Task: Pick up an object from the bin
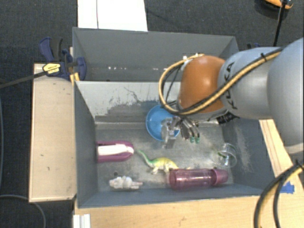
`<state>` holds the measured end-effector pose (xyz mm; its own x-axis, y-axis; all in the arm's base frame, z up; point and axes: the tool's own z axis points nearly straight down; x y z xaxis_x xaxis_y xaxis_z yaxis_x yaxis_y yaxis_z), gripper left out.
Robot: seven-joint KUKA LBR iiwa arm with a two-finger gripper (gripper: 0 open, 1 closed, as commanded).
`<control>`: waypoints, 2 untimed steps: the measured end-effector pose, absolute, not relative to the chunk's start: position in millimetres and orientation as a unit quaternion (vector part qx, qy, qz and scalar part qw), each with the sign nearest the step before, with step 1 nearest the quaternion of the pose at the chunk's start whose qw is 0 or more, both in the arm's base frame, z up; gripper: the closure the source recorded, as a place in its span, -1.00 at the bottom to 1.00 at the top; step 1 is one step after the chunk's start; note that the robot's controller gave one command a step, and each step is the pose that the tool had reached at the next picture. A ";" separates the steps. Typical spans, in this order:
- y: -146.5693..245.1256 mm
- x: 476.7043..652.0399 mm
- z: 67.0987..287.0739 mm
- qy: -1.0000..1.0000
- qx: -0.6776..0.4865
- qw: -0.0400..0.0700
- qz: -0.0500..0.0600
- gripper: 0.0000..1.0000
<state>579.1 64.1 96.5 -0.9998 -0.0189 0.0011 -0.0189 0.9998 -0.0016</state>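
Metal bin [85,141], step: pre-grasp hovering, nothing lifted yet; next move is calling for centring on a rim and lowering.
Blue bowl [156,122]: lying just left of the jaws, partly beneath them.
Gripper [179,133]: hanging low over bowl's right edge; jaw spread, cannot tell.

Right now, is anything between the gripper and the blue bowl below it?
Nothing visible. The gripper hangs right over the blue bowl, at its right edge; the green dinosaur and purple bottle lie nearer the front, clear of it.
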 end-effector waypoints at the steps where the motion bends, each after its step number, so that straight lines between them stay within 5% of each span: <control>1: 65.4 572.6 142.0 -0.999 0.034 0.005 0.001 1.00; 2: 62.8 576.1 203.5 -1.000 0.020 0.002 0.001 1.00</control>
